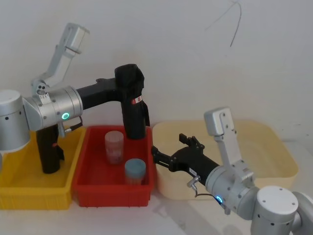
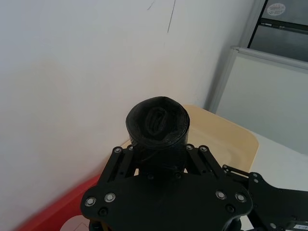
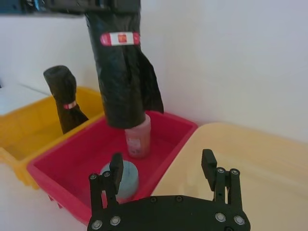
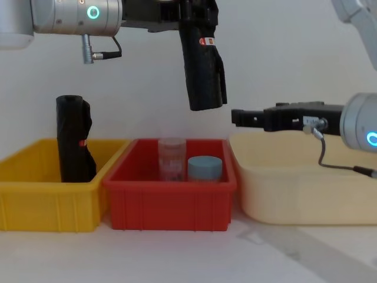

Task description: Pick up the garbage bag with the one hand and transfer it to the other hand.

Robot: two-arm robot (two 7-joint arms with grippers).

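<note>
Two arms at mid-handover: my left jaws, clamped on the garbage bag (image 1: 132, 105), hold it upright above the red bin (image 1: 111, 195), while my right jaws stand apart at its four o'clock, which I judge must next advance and grip its lower end.

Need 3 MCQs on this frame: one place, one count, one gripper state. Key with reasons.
1. The garbage bag is:
A) lying in the red bin
B) hanging above it
C) standing beside it

2. Jars in the red bin:
A) one
B) two
C) three

3. The right gripper is:
A) open
B) shut on the bag
C) shut on a jar

Key:
1 B, the left gripper holds the bag upright over the bin.
2 B, a clear jar and a blue-lidded jar.
3 A, its fingers stand apart, holding nothing.
</note>
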